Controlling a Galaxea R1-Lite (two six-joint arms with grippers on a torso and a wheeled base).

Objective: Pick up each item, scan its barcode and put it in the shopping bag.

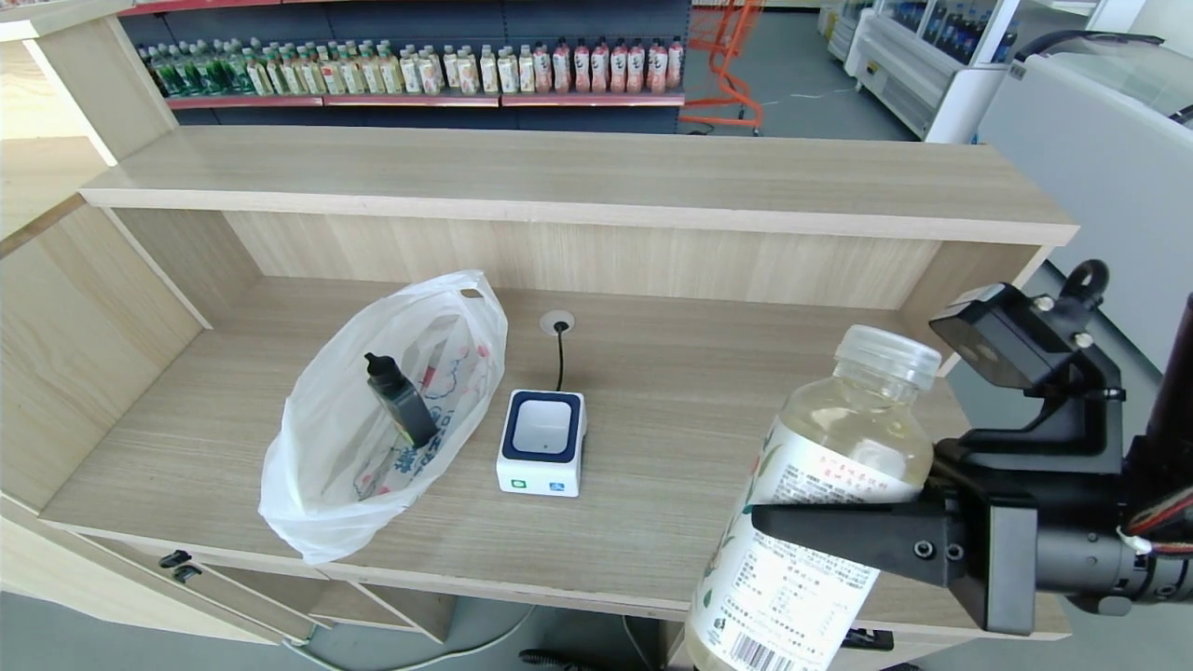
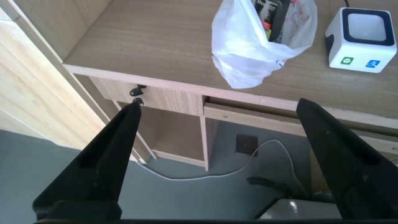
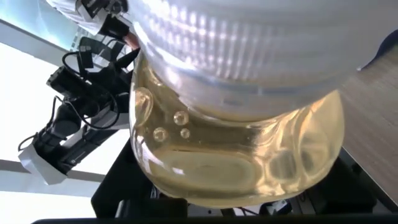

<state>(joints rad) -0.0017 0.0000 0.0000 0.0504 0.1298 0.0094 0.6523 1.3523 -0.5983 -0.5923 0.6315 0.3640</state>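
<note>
The bottle (image 1: 853, 438) is clamped in the right gripper (image 1: 839, 536) at the near right, tilted with its cap up and far. The scanner (image 1: 542, 440) on the worktop (image 1: 671, 401) lies to its left, and the bag (image 1: 317, 457) further left. The left gripper (image 2: 217, 106) is spread wide and empty.

Two bottles are at the counter: one dark bottle (image 1: 401, 403) and one clear bottle (image 1: 820, 503) of pale drink. There is one white shopping bag (image 1: 373, 438), one barcode scanner (image 1: 542, 441) with one black cable (image 1: 560, 359), and one wooden counter (image 1: 671, 419).
</note>
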